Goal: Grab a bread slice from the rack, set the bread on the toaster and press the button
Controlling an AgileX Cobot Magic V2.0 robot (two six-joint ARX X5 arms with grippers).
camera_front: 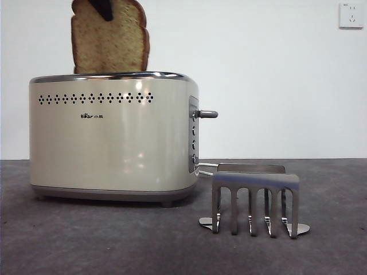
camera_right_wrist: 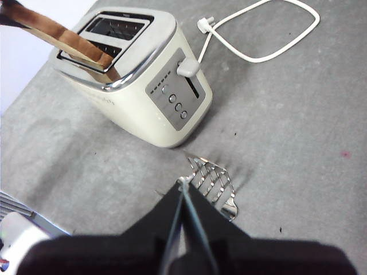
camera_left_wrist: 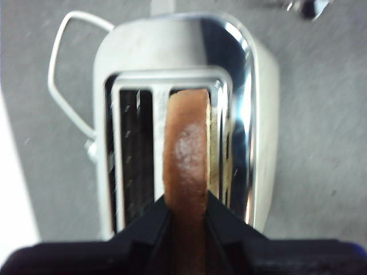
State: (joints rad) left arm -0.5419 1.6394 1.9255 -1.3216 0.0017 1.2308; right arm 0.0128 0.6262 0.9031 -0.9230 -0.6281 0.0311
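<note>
Rack [camera_front: 255, 197] stands nearest on the grey table [camera_front: 86, 246], empty, just beside the toaster's [camera_front: 112, 137] control end. Behind it the button [camera_front: 207, 114] juts sideways from the panel. Bread [camera_front: 109, 40] stands upright, its lower edge in one toaster slot, most of it above the rim. Left gripper [camera_left_wrist: 184, 209] pinches the slice's top crust between its jaws. Right gripper [camera_right_wrist: 183, 195] hangs off to the side, jaws pressed together, holding nothing.
</note>
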